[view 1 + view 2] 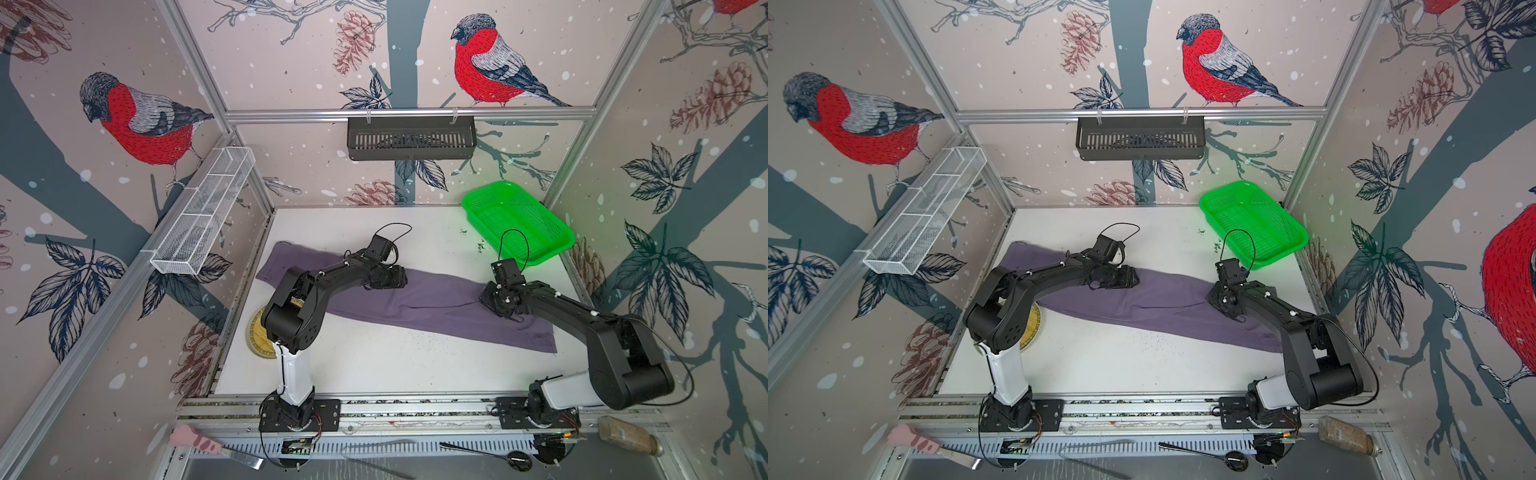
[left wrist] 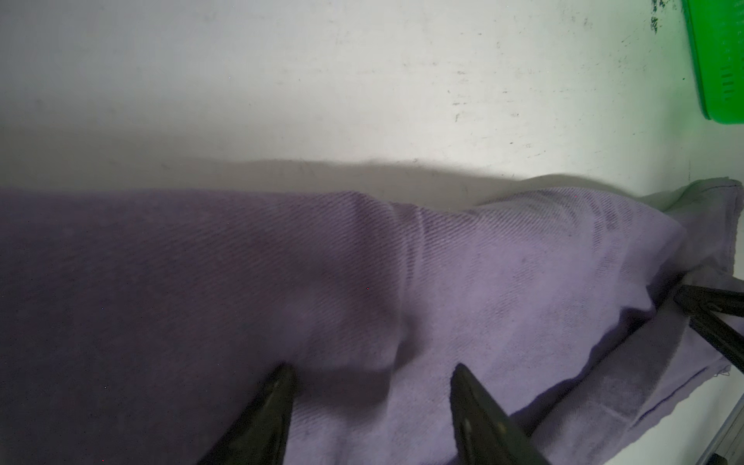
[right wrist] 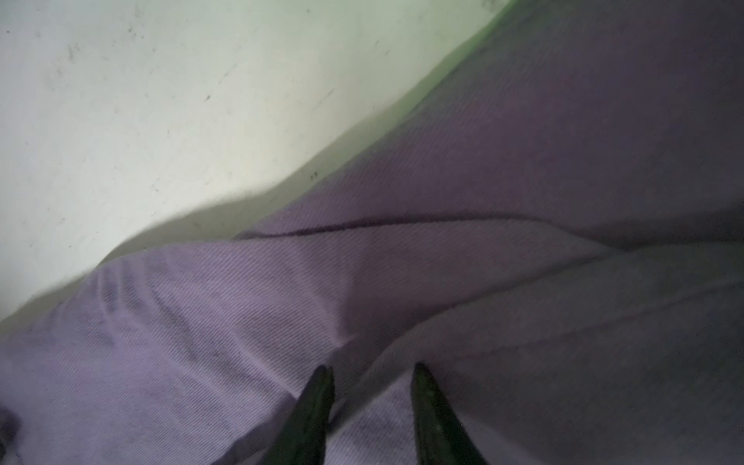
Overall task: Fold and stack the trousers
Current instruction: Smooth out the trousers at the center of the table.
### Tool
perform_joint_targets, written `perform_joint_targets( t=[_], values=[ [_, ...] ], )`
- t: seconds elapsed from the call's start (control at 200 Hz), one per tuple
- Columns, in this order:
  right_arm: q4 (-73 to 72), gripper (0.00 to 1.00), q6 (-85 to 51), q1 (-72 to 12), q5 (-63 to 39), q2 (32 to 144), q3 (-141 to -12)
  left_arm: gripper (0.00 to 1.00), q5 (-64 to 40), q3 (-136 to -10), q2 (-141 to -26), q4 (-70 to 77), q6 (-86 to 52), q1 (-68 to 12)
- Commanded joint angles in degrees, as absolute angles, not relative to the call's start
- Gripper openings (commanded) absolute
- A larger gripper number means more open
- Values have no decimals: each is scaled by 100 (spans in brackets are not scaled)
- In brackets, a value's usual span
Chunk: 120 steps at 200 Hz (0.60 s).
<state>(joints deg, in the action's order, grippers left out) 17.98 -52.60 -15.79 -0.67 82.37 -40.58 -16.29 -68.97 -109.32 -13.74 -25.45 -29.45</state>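
The purple-grey trousers (image 1: 415, 303) (image 1: 1154, 303) lie at full length, slanting across the white table from the back left to the front right. My left gripper (image 1: 401, 276) (image 1: 1133, 277) is over their middle. In the left wrist view it (image 2: 373, 368) is open, both tips resting on the cloth (image 2: 362, 261). My right gripper (image 1: 488, 299) (image 1: 1214, 297) is down on the trouser leg further right. In the right wrist view it (image 3: 372, 367) has its jaws drawn close around a raised ridge of cloth (image 3: 282, 302).
A green basket (image 1: 519, 220) (image 1: 1254, 224) stands at the back right corner. A yellow round plate (image 1: 259, 332) lies by the left arm's base. A white wire shelf (image 1: 203, 216) and a black rack (image 1: 411, 137) hang on the walls. Utensils lie on the front ledge.
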Motion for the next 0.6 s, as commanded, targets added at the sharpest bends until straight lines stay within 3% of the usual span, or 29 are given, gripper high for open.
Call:
perform_joint_targets(
  t=[0.0,0.13,0.425,0.595],
  values=[
    [1977,20,-5258,-1631,105,8137,-4078,63,-1551,-6890,-11010,-1312,-2452,-2946],
    [2014,5,-5238,-1635,61,8033,-3977,63,-1559,-6902,-11081,-1318,-2421,-2941],
    [3077,4,-5781,-2209,406,6986,-4074,63,-1465,-6990,-11204,-1428,-2371,-2926],
    [3754,6,-6642,-2559,595,5996,-3393,63,-1490,-7018,-11232,-1435,-2318,-2880]
  ],
)
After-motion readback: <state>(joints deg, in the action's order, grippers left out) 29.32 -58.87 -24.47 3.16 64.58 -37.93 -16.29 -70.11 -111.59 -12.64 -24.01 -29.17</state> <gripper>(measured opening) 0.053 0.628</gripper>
